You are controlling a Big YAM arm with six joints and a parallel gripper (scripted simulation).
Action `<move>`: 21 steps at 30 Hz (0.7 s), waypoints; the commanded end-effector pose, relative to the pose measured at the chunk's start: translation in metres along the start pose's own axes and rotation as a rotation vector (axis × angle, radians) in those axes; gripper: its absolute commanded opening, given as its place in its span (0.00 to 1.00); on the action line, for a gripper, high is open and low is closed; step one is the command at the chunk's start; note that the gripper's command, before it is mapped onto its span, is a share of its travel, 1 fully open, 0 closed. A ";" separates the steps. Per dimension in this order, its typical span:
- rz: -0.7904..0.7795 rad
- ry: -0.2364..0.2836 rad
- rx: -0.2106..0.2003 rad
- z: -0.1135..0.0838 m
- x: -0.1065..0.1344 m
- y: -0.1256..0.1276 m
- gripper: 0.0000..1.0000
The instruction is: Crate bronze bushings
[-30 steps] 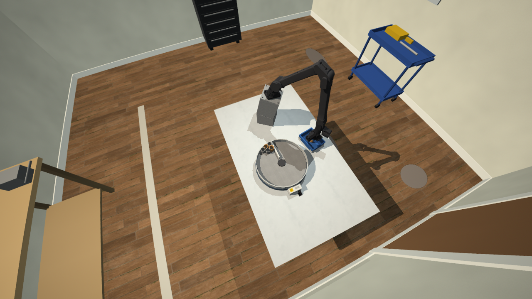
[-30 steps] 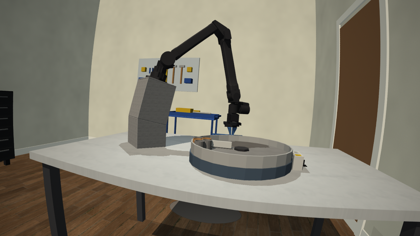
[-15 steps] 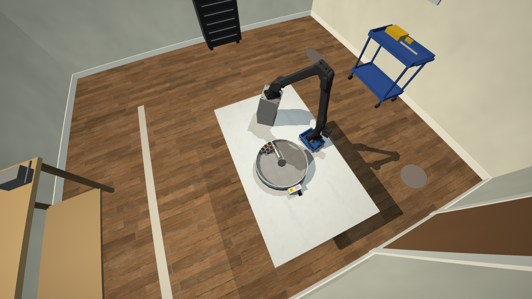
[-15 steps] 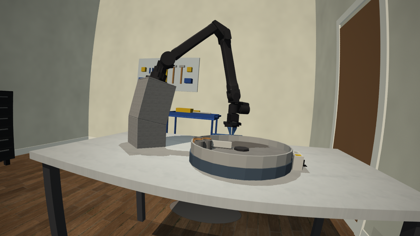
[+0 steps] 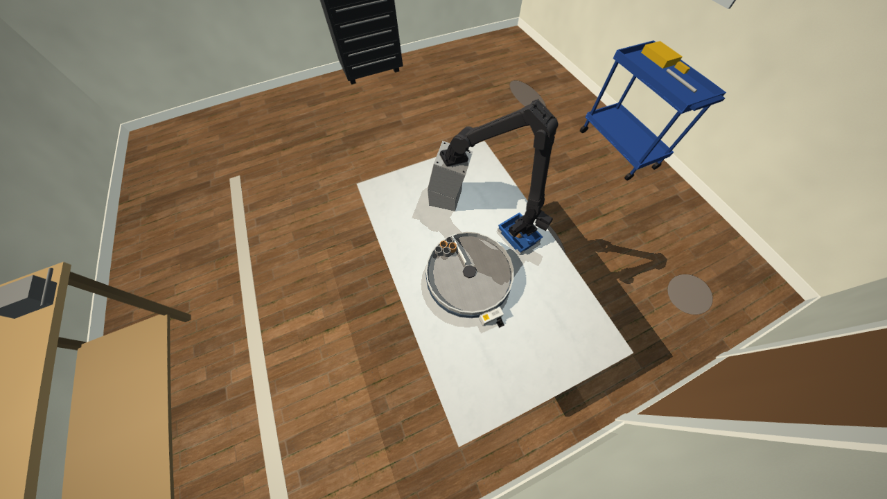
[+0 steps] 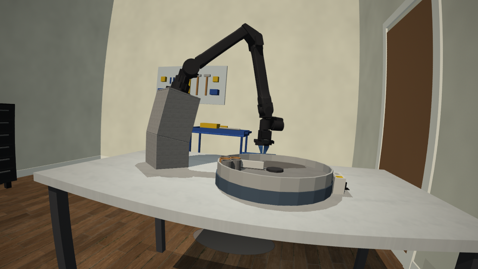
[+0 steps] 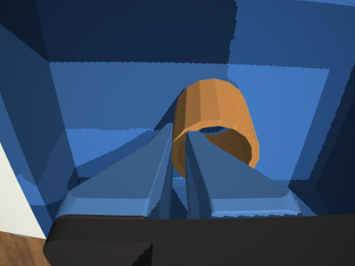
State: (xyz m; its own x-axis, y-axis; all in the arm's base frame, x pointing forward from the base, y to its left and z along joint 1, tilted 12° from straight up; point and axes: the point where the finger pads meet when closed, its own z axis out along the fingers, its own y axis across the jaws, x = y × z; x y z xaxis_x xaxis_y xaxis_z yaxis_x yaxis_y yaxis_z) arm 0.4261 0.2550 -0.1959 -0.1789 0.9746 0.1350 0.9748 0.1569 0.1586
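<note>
- Bronze bushings point(image 5: 452, 246) point(image 6: 235, 157) and steel bushings point(image 5: 446, 250) point(image 6: 236, 164) stand clustered at left inside the turning table point(image 5: 471, 297) point(image 6: 273, 184).
- At right, the hand point(image 5: 517, 233) point(image 6: 264, 153) point(image 7: 179, 134) pinches another bronze bushing point(image 7: 216, 105) by its wall, over the blue crate point(image 5: 529, 246) point(image 7: 111, 92) on the table point(image 5: 533, 366) point(image 6: 167, 197).

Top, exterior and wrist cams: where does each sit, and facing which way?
Top: high overhead, facing steeply down on the turning table and crate; arm shows.
Exterior: beside the turning table, facing nearly level across it; arm and claw show.
Wrist: behind the claw, facing into the crate; both fingers show, pinching a bronze bushing.
Top and exterior share the turning table; top and wrist, the crate.
</note>
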 end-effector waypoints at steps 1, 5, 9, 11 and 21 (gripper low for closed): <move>0.000 0.002 -0.019 0.002 0.005 0.005 0.00; 0.000 0.000 -0.014 0.005 0.004 0.003 0.00; -0.002 0.009 -0.037 -0.005 0.008 0.012 0.00; -0.001 0.004 -0.026 -0.002 0.006 0.008 0.00; -0.001 0.003 -0.022 0.000 0.005 0.006 0.00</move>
State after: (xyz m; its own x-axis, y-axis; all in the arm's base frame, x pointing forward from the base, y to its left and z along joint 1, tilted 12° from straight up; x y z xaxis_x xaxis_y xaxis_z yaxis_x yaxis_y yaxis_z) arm 0.4259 0.2550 -0.1987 -0.1790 0.9745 0.1356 0.9745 0.1566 0.1604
